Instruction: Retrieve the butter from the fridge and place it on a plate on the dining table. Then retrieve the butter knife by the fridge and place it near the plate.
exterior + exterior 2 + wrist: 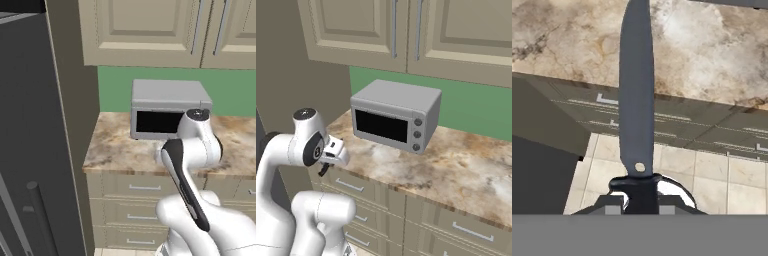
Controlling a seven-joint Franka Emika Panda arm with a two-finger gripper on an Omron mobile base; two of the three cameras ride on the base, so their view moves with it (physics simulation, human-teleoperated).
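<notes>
The fingers (640, 200) were clamped on the butter knife (636, 90), its blade reaching out over the marbled worktop (712, 50) and floor (712, 175).

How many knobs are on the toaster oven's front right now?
3, stacked vertically on the right side of the toaster oven: top, middle, bottom. None seems hidden.

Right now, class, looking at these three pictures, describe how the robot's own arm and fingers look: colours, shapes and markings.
The glossy white rounded arm is built of smooth tubular links with bulging joints. A long black strip runs down one link, and the joint caps are dark grey discs. A white block-shaped hand ends the arm. Its small dark fingers are short and black. No cables or lettering are visible.
</notes>
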